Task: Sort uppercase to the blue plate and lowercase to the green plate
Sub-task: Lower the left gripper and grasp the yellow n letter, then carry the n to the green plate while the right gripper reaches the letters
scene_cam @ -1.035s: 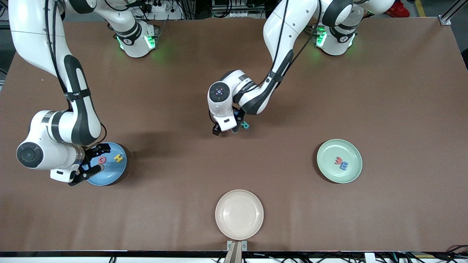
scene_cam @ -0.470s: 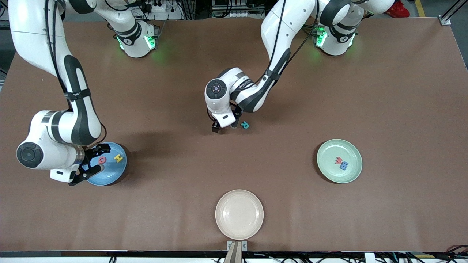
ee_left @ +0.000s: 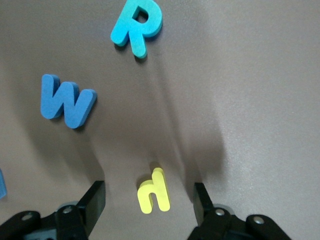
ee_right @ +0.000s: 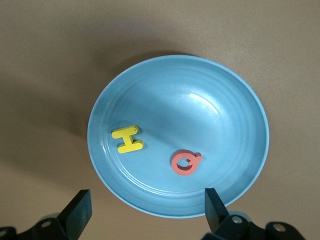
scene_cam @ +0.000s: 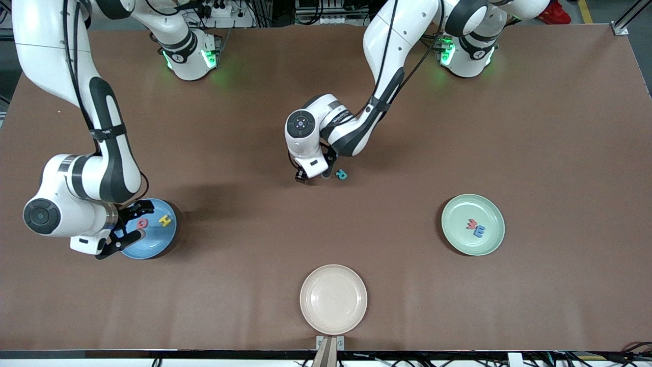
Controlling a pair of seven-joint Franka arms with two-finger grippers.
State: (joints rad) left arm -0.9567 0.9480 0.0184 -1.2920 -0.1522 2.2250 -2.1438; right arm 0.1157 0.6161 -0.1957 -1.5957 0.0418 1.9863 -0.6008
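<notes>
My left gripper [ee_left: 149,194] is low at the table's middle, open, its fingers [ee_left: 95,197] on either side of the small yellow h [ee_left: 154,192] without touching it. Beside it lie the teal R [ee_left: 137,25] and the blue M [ee_left: 67,100]. In the front view only the R [scene_cam: 341,174] shows beside that gripper [scene_cam: 311,176]. My right gripper [ee_right: 146,199] hangs open and empty over the rim of the blue plate [ee_right: 220,100], which holds the yellow H [ee_right: 128,139] and red Q [ee_right: 185,162]. The green plate [scene_cam: 491,211] holds the red w [scene_cam: 472,223] and blue m [scene_cam: 479,231].
A cream plate [scene_cam: 333,299] sits bare near the table's front edge, nearer the camera than the left gripper. A sliver of another blue letter [ee_left: 1,182] shows at the edge of the left wrist view.
My left gripper has shifted slightly toward the right arm's end, uncovering the teal R, and its fingers have drawn closer around the yellow h. The right arm has not moved.
</notes>
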